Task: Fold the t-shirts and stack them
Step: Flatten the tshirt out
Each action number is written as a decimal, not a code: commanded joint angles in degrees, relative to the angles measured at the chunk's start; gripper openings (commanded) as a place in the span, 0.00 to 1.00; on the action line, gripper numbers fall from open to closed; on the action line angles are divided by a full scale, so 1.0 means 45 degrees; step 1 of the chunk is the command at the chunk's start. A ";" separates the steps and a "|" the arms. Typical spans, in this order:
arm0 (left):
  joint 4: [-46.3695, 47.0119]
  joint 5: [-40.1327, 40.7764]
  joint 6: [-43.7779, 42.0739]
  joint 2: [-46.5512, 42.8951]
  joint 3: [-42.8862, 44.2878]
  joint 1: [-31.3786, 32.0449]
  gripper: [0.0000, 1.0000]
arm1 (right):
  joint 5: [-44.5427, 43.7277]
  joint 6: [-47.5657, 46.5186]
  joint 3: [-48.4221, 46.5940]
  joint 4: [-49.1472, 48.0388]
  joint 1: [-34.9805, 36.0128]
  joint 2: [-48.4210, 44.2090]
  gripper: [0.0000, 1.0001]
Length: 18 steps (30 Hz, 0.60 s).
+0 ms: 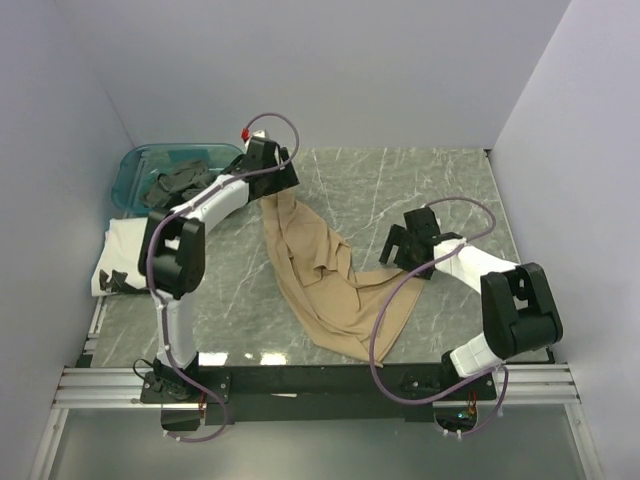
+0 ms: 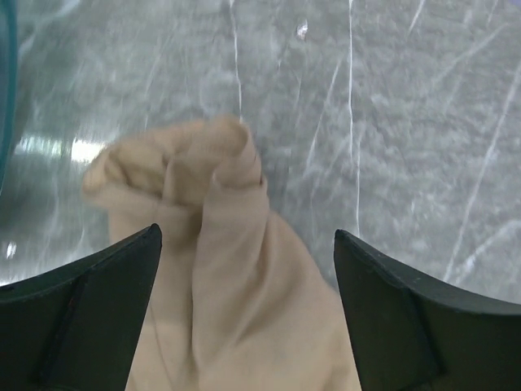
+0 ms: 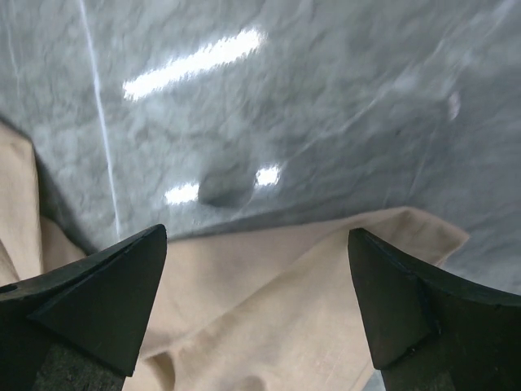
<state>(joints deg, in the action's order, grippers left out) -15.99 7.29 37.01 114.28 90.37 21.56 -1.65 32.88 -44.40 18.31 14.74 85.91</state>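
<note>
A tan t-shirt [image 1: 320,275] lies crumpled on the grey marble table [image 1: 440,190], running from back centre to the front. My left gripper [image 1: 283,180] is open over the shirt's bunched far end [image 2: 203,204], jaws apart on either side of the cloth [image 2: 244,326]. My right gripper [image 1: 398,250] is open above the shirt's right edge [image 3: 269,309], which lies between its spread fingers. A dark t-shirt [image 1: 180,182] sits in a teal bin [image 1: 135,170] at the back left. White folded cloth [image 1: 125,255] lies at the left edge.
The teal bin's rim shows in the left wrist view [image 2: 6,90]. White walls enclose the table on three sides. A metal rail [image 1: 320,385] with both arm bases runs along the front.
</note>
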 commanded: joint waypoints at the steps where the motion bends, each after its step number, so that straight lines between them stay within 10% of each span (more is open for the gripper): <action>1: -0.0858 -0.0252 -0.0667 0.1106 0.1985 -0.0103 0.90 | -0.0218 -0.0588 -0.0834 -0.0065 -0.0366 0.0401 0.98; 14: -0.0921 -0.0838 -0.0959 0.2456 0.2868 -0.0299 0.54 | -0.0629 -0.0569 -0.1129 0.0385 -0.0600 -0.0827 0.98; 18: -0.0705 -0.1249 -0.1097 0.2359 0.2790 -0.0299 0.01 | -0.0805 -0.0452 -0.1051 0.0599 -0.0659 -0.1472 0.98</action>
<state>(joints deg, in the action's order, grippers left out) -21.19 3.81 33.36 125.62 102.65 20.49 -3.03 30.81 -47.90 20.12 12.40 83.18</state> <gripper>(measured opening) 0.096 0.982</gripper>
